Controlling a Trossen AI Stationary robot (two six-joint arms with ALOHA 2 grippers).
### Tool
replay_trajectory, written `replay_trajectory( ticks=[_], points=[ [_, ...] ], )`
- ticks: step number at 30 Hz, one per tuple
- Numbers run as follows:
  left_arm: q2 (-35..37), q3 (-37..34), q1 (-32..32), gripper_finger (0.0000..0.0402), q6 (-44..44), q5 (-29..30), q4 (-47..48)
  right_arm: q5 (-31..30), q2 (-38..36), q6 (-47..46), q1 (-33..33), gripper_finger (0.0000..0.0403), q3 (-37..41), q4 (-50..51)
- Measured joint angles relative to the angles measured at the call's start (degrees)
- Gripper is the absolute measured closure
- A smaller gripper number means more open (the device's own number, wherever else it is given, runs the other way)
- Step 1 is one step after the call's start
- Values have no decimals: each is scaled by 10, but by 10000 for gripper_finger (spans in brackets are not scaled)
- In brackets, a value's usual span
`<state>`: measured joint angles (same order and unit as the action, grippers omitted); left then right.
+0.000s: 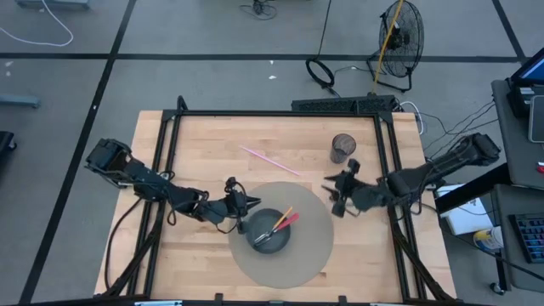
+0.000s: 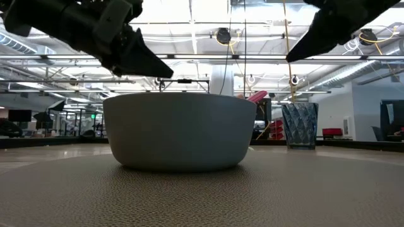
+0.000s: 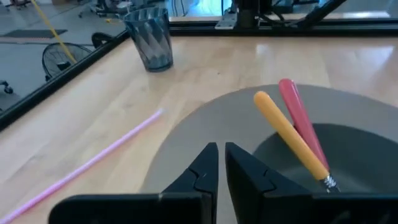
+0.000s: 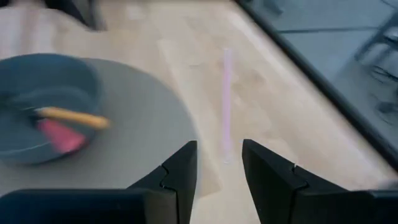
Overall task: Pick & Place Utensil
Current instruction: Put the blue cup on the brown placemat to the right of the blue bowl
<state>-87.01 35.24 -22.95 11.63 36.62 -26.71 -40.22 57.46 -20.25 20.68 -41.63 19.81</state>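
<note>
A dark grey bowl (image 1: 270, 240) stands on a round grey mat (image 1: 314, 242). Two utensils lean in it, one with a yellow handle (image 3: 289, 134) and one with a red handle (image 3: 303, 121), their handles sticking out over the rim. My left gripper (image 3: 221, 154) is shut and empty, hovering beside the bowl's far left rim (image 1: 250, 205). My right gripper (image 4: 219, 152) is open and empty, hanging above the table to the right of the mat (image 1: 338, 195), with a pink straw (image 4: 227, 99) lying flat on the wood ahead of it.
The pink straw (image 1: 268, 159) lies on the wood beyond the mat. A dark ribbed cup (image 1: 343, 148) stands upright near the far right corner. A black frame (image 1: 280, 112) borders the table. Bare wood shows on the table's left and near sides.
</note>
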Motion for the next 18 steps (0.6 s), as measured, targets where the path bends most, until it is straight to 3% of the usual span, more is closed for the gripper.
replay_trajectory(
  ticks=[8, 13, 18],
  points=[
    [59, 0, -30, 366, 39, 25, 138, 101, -56, 38, -166, 277, -2, 80],
    [90, 0, -55, 366, 52, 41, 191, 179, -40, 62, -280, 276, -27, 153],
    [118, 0, -78, 366, 35, 75, 203, 241, -5, 101, -353, 272, -64, 194]
  ],
)
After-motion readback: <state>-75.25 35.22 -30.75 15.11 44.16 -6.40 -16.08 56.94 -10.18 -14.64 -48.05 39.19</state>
